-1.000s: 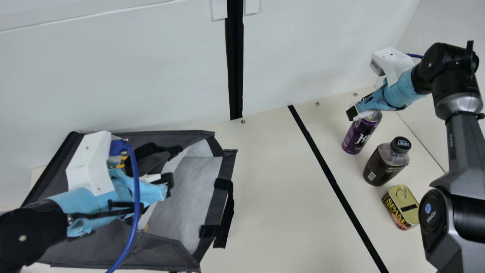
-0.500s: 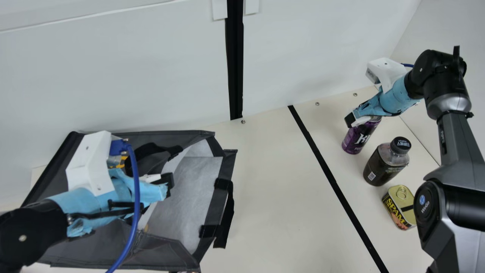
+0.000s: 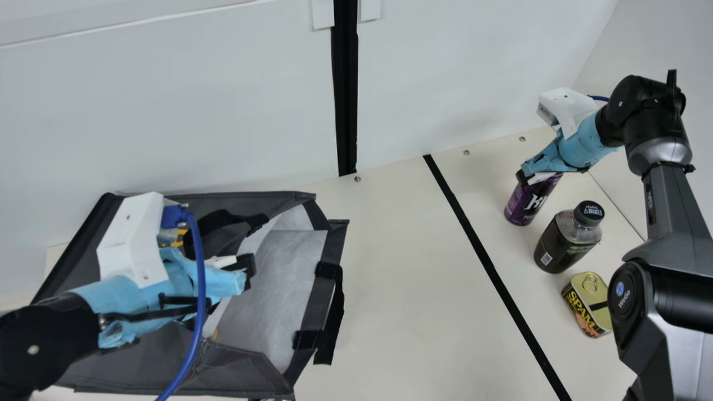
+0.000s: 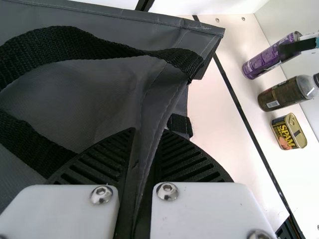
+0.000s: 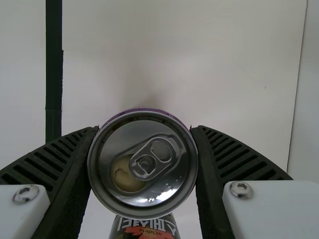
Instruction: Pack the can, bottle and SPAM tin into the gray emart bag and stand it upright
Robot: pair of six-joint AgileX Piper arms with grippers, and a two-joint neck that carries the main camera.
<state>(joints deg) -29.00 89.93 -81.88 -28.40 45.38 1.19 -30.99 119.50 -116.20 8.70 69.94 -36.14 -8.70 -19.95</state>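
1. Left arm (image 3: pixel 44 345): enters at the main view's lower left and lies across the bag (image 3: pixel 273 284), wrist directed toward that view's right
2. Left gripper (image 3: pixel 245 269): pinching a fold of the bag's gray fabric between its ribbed fingers, as seen in the left wrist view
3. Right arm (image 3: pixel 668 195): rises along the main view's right side, bends at the wrist, then slopes down to the can (image 3: pixel 527 201)
4. Right gripper (image 3: pixel 528 177): pinching the can at its upper part, one finger on each side
5. Can: outside the bag, near the bottle (image 3: pixel 563 245)
6. Bottle: upright on the surface (image 3: pixel 390 289), between can and SPAM tin (image 3: pixel 589 303)
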